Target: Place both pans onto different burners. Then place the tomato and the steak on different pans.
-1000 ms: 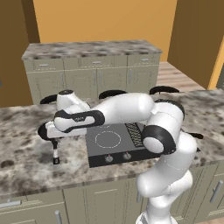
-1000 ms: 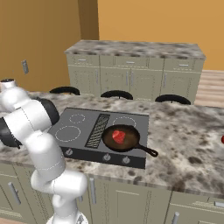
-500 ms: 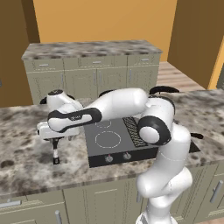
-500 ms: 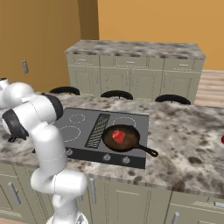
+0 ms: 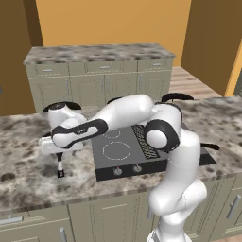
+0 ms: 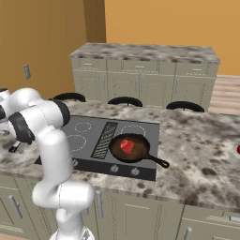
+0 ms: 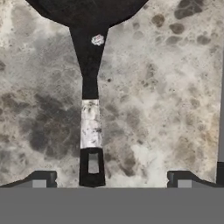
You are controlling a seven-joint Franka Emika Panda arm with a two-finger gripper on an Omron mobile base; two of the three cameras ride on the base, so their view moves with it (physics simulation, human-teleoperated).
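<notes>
Arm has shifted only slightly over the last second, still out over the granite counter (image 5: 28,165) left of the cooktop; the base views otherwise match, so the base hasn't driven

Brown pan (image 6: 130,148) already sits on the near-right burner with the steak (image 6: 127,146) in it, handle pointing right and toward the near edge. Judging by that, half the job is done: one pan placed, steak placed

Black pan (image 7: 87,11) is the one left. It lies on the counter left of the cooktop, mostly under the hand in the left base view, only its long handle (image 5: 60,165) sticking out toward the near edge. In the hand view the handle (image 7: 90,109) runs straight down from the pan body, light-tipped section then a dark end

Gripper (image 7: 111,179) hangs above that handle, jaws spread wide, nothing between them. Handle end sits close by the left fingertip (image 7: 43,178), not centred between the tips, so I'd expect a small sideways correction before descending

Left burners (image 5: 116,151) free, so a spot is there for the black pan

Tomato: probably the red sliver at the far right edge of the right base view (image 6: 238,149), on the counter well apart from the cooktop; too cropped to be sure
</notes>
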